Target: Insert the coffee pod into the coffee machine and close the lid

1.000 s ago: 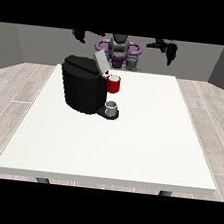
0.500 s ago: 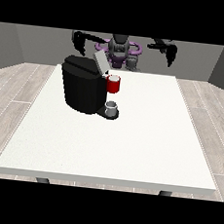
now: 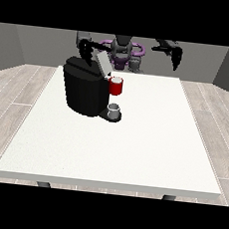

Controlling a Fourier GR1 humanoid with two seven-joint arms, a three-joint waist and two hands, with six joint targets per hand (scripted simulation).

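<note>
Robot hand [image 3: 85, 50] at view's left above coffee machine [image 3: 85, 86], grip unclear; other robot hand [image 3: 175, 58] well right, likewise unclear.

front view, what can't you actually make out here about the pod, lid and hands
- Coffee pod: not identifiable; the red part at the coffee machine is too small to tell.
- Lid: looks raised, its hinge is hidden.
- Hand at the view's left and hand at the view's right: finger pose too small.
- Machine's back: faces away.
</note>
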